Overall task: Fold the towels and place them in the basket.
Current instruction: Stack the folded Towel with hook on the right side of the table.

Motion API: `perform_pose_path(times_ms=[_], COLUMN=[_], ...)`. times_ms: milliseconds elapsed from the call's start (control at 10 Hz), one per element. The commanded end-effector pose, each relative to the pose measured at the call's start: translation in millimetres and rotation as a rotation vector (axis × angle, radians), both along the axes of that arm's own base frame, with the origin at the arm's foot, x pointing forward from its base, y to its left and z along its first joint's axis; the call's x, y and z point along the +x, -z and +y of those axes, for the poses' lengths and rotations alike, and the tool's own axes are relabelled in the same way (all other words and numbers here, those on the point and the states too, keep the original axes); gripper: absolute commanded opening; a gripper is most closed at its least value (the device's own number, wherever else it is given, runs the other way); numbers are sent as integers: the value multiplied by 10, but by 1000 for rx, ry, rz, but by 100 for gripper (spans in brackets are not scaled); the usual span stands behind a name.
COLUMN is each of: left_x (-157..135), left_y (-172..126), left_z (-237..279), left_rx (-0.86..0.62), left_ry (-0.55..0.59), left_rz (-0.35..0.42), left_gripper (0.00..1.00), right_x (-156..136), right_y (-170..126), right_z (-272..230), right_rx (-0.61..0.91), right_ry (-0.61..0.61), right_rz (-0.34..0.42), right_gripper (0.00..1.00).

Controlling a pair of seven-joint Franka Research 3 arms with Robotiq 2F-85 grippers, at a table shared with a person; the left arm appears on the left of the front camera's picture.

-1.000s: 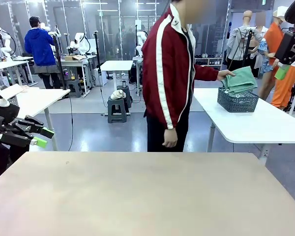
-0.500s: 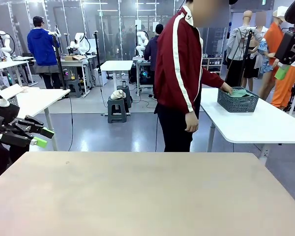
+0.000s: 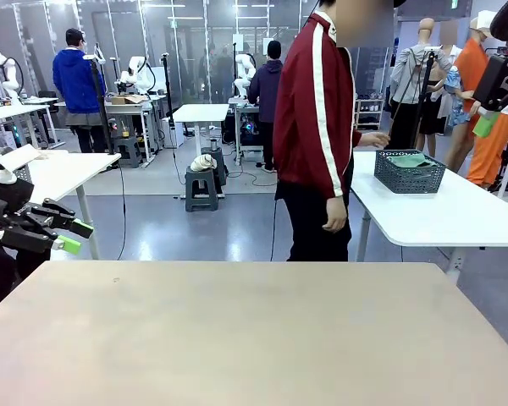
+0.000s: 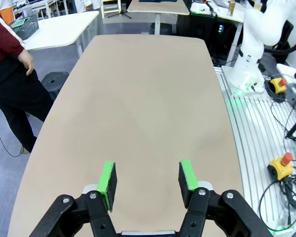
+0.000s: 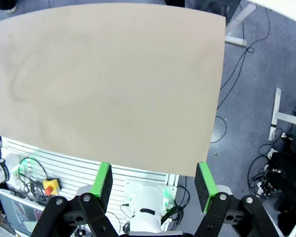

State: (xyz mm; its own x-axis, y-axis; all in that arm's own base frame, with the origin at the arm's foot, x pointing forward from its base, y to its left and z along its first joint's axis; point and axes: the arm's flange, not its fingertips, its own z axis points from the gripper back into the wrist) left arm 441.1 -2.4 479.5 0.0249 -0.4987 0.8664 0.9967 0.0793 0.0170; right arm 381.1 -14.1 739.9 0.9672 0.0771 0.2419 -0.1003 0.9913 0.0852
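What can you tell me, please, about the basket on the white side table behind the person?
The basket is a dark grey rectangular container, plastic by its look, with perforated mesh sides. It stands upright near the far-left end of a white side table, beyond the beige table. Mint-green towels lie inside, their top showing just above the rim. The person's hand hovers beside its left end, apparently not touching it. It also appears small in the left wrist view.

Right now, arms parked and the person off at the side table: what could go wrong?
1. The basket with the towels sits on the white side table, likely beyond either arm's reach.
2. The person stands close to the work table; any arm sweep risks contact.
3. Both the left tool and the right tool are open, holding nothing.
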Motion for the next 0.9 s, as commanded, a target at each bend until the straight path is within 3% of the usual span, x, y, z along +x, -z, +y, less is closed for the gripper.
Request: perform_pose_path(times_ms=[0, 800], left_x=[-1, -1], left_y=[-14, -14], left_z=[-3, -3], left_rx=[-16, -16], left_ry=[-3, -3], left_rz=[-13, -13], left_gripper=[65, 65], right_x=[-3, -3], right_y=[-4, -4], right_z=[12, 12], right_rx=[18, 18], right_ry=[-2, -2], right_rz=[-2, -2], right_gripper=[84, 84])
